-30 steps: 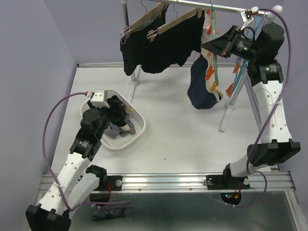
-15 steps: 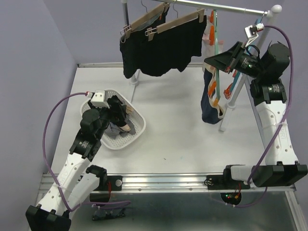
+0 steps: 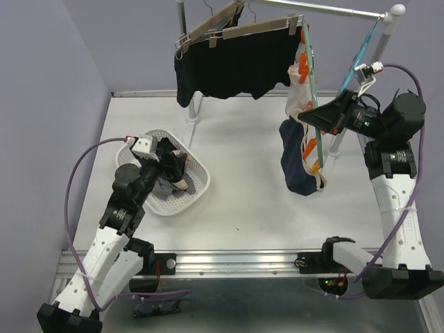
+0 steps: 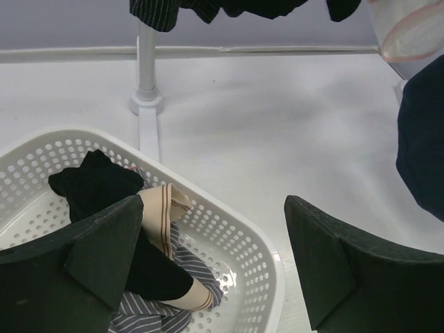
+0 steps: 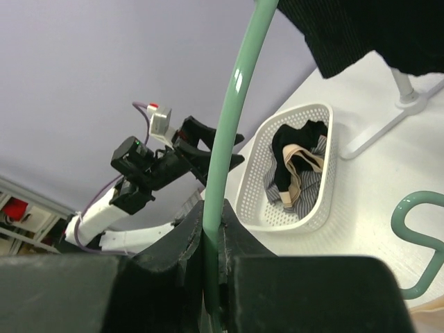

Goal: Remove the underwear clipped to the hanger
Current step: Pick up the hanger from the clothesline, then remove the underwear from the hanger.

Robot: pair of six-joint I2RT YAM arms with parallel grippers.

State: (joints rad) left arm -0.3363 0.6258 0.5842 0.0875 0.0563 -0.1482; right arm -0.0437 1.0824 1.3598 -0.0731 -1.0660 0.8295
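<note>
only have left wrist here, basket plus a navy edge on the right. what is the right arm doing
Observer: The right gripper is shut on the green hanger.
Operator: what hangs on it
Observer: A white-pink piece and navy underwear hang from it.
Operator: what is the black stuff at the top of my view
Observer: Those are black shorts clipped to two wooden hangers on the rail.

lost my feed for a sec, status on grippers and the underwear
Left gripper open, over the basket. Right gripper shut on the green hanger. Navy underwear hanging from it, black shorts on the wooden hangers. Nothing seen blocking.
</note>
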